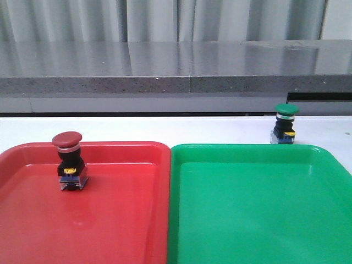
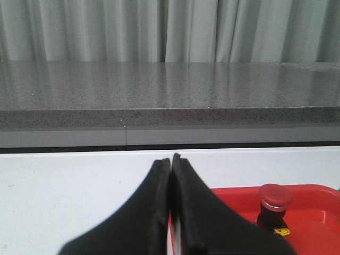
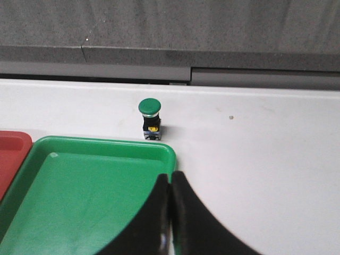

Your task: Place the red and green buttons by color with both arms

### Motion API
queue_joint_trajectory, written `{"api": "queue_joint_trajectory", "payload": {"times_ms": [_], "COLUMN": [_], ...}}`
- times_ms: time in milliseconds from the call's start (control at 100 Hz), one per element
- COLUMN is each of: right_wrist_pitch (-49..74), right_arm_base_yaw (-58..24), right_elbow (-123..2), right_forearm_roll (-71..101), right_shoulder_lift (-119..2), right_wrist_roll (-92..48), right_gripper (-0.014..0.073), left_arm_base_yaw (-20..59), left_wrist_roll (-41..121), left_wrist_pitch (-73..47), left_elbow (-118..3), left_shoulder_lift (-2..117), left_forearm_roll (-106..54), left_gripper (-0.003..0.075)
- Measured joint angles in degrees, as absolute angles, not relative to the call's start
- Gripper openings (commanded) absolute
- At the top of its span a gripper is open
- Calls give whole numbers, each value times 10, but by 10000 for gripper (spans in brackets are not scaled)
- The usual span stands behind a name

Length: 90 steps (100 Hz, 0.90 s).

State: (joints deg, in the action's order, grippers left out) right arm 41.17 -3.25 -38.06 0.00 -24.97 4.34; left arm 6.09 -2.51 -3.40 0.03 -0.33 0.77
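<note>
- One button, the red button (image 1: 67, 162), stood upright inside the red tray (image 1: 126, 220) — done.
- The green button (image 1: 285, 124) stood on the table just behind the green tray (image 1: 247, 209).
- My left gripper (image 2: 171, 162) and right gripper (image 3: 170, 178) were both pressed together, empty.
- I judged the right fingers had to open wide first, then close on the black body — not the cap.

Lab-style test bench: white table (image 1: 165, 129), grey speckled counter (image 1: 165, 66), pleated grey curtain (image 1: 165, 19) behind.
</note>
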Motion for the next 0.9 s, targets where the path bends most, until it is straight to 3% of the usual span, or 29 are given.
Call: {"api": "queue_joint_trajectory", "payload": {"times_ms": [490, 590, 780, 900], "right_wrist_pitch": [426, 438, 458, 458], "right_arm_base_yaw": [-32, -32, -32, -32], "right_elbow": [-408, -408, -408, -408], "right_forearm_roll": [8, 9, 9, 9], "right_shoulder_lift": [-323, -323, -323, -323], "right_wrist_roll": [43, 43, 43, 43], "right_gripper": [-34, 105, 549, 648], "left_arm_base_yaw": [61, 61, 61, 61], "left_wrist_roll": [-25, -25, -25, -25], "left_wrist_pitch": [-34, -34, -34, -34], "left_elbow": [0, 0, 0, 0], "left_shoulder_lift": [-3, -3, -3, -3], "left_forearm_roll": [8, 8, 8, 8], "left_gripper": [-19, -19, -19, -19]}}
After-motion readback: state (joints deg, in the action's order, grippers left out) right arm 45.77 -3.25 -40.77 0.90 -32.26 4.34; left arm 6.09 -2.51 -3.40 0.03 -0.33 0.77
